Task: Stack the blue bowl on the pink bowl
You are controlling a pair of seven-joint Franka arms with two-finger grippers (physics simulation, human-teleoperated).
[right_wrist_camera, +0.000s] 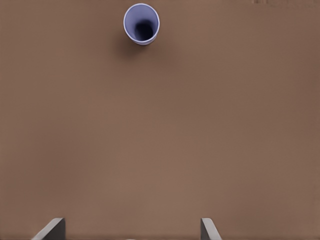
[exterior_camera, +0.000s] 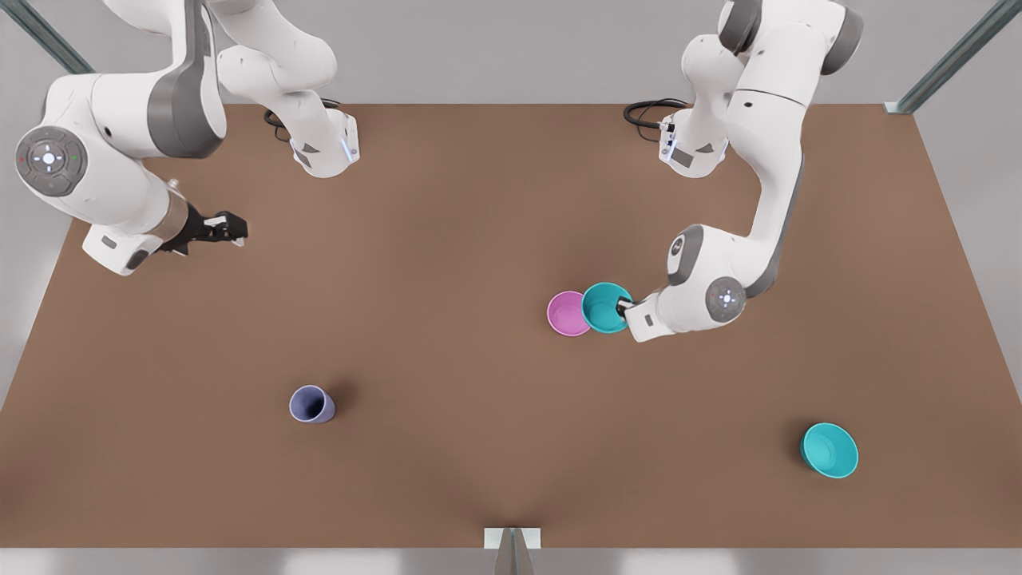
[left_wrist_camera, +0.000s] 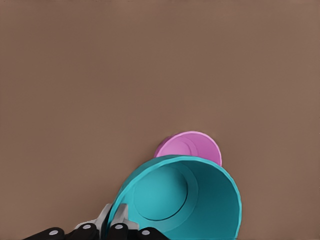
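The blue bowl (exterior_camera: 604,307) (left_wrist_camera: 190,200) is held by its rim, on the side toward the front view's right, with my left gripper (exterior_camera: 624,304) (left_wrist_camera: 114,226) shut on it. It hangs beside the pink bowl (exterior_camera: 565,313) (left_wrist_camera: 192,146) and covers that bowl's near edge. The pink bowl stands upright on the brown table (exterior_camera: 447,263), right of centre in the front view. My right gripper (exterior_camera: 231,230) (right_wrist_camera: 131,231) waits open above the table at the front view's far left, holding nothing.
A wider, shallower teal bowl (exterior_camera: 829,450) sits near the front right corner. A lavender-blue cup (exterior_camera: 311,404) (right_wrist_camera: 142,23) stands left of centre toward the front. Both arm bases (exterior_camera: 323,148) are mounted at the table's back edge.
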